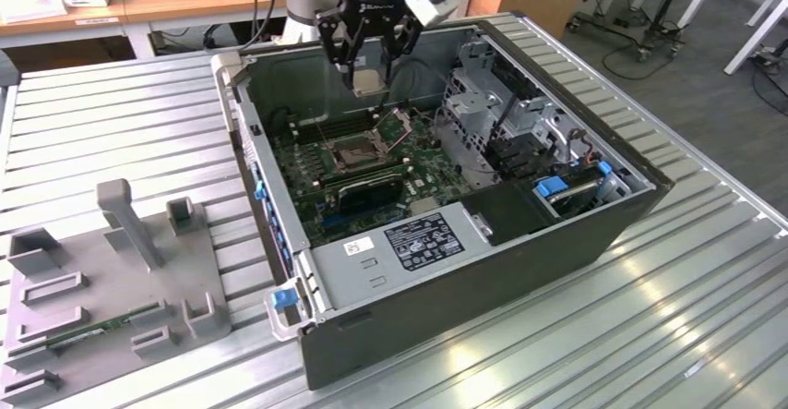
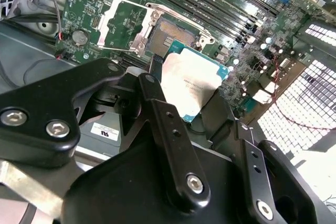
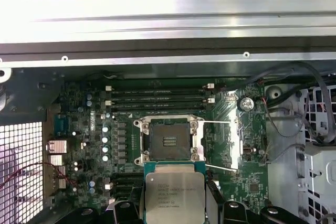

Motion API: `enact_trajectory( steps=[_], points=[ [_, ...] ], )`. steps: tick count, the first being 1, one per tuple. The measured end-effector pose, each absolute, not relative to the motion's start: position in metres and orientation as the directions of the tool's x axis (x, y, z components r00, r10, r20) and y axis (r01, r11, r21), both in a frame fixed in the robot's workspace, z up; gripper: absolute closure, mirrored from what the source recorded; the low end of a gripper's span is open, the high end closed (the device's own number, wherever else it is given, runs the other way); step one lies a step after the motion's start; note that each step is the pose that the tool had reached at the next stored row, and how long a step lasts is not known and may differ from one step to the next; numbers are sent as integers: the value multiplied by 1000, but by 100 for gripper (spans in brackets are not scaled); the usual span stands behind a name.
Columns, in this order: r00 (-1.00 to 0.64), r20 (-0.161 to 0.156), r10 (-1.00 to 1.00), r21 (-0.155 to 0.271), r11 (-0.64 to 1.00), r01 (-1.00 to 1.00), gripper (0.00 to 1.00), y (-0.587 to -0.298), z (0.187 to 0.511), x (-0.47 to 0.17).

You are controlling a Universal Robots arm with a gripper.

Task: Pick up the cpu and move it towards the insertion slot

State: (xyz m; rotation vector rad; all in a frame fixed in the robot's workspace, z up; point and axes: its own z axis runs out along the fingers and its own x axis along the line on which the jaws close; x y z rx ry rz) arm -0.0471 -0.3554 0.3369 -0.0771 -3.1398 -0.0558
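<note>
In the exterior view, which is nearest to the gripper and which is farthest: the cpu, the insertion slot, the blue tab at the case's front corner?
1. The cpu: held in the gripper, above the case's back.
2. The insertion slot: on the board below it.
3. The blue tab: at the case's near corner.

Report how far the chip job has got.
Done: the gripper has the cpu lifted, pinched by its edges. In hand: it hangs above the motherboard, beside the insertion slot, whose latch stands open. Left: the cpu is not yet over the socket.
</note>
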Motion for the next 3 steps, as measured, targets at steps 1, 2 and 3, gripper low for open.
enact_trajectory(
  steps=[1,2,3],
  points=[
    [-999,1,49,36,998,49,45,-355,337,-47],
    [-999,1,49,35,998,49,45,-355,337,-47],
    [-999,1,49,35,998,49,45,-355,337,-47]
  ],
)
